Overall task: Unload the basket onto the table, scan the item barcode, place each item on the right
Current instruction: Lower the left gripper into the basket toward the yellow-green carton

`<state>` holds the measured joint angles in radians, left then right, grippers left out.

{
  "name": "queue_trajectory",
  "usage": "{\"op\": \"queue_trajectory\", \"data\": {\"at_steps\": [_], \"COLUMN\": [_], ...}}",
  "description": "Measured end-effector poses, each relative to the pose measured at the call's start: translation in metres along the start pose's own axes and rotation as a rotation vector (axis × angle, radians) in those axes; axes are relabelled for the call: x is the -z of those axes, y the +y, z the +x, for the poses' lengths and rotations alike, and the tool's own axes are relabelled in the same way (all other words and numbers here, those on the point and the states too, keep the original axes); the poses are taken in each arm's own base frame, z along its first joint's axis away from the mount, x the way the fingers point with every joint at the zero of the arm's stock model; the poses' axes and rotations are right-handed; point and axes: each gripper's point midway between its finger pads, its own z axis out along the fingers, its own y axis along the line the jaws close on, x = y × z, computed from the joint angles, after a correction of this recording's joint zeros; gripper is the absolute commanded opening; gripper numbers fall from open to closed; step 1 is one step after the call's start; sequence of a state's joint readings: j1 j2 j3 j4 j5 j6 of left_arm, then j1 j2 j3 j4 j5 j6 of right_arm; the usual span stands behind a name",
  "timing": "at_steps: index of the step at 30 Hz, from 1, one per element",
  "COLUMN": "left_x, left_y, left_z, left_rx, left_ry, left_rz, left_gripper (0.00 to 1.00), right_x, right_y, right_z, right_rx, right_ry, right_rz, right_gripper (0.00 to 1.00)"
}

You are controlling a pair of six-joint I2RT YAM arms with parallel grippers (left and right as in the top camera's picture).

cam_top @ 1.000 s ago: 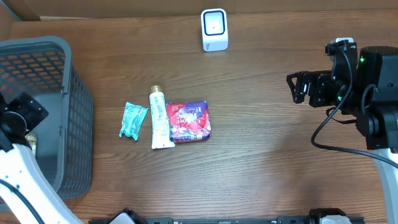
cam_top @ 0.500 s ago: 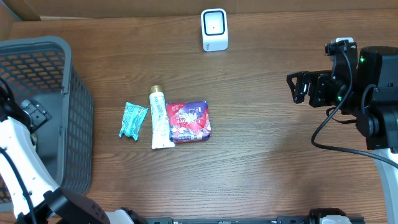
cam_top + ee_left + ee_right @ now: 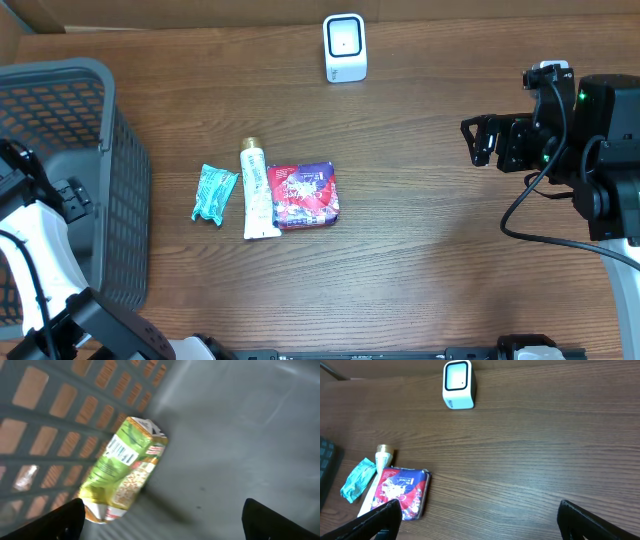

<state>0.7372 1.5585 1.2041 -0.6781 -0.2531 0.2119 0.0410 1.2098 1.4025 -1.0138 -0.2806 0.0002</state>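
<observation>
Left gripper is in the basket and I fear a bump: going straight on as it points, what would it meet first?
Likely the basket floor, just beside the green packet; depth is unclear, so the left gripper might clip the packet instead.

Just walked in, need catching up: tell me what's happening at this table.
The left gripper hangs open inside the grey basket over a green packet lying on its floor. The right gripper hovers open and empty on the right. A teal packet, tube and purple pouch lie on the table, the white scanner beyond them.
</observation>
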Motion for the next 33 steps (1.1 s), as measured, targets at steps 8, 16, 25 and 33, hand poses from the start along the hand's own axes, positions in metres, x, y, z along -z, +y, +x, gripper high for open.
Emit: {"op": "queue_trajectory", "data": {"at_steps": [8, 16, 25, 33], "left_x": [-0.033, -0.050, -0.054, -0.074], "left_y": [0.002, 0.012, 0.029, 0.023], "left_z": [0.022, 0.028, 0.025, 0.037], "left_rx": [-0.074, -0.066, -0.132, -0.196], "left_ry": [0.111, 0.136, 0.118, 0.171], "left_rz": [0.001, -0.011, -0.031, -0.009], "left_gripper": [0.91, 0.90, 0.90, 0.85], "right_x": [0.000, 0.000, 0.000, 0.000], "right_y": [0.000, 0.000, 0.000, 0.000], "right_z": [0.000, 0.000, 0.000, 0.000], "right_rx": [0.000, 0.000, 0.000, 0.000], "right_ry": [0.000, 0.000, 0.000, 0.000], "right_rz": [-0.001, -0.001, 0.000, 0.000], "right_gripper": [1.00, 1.00, 1.00, 1.00]}}
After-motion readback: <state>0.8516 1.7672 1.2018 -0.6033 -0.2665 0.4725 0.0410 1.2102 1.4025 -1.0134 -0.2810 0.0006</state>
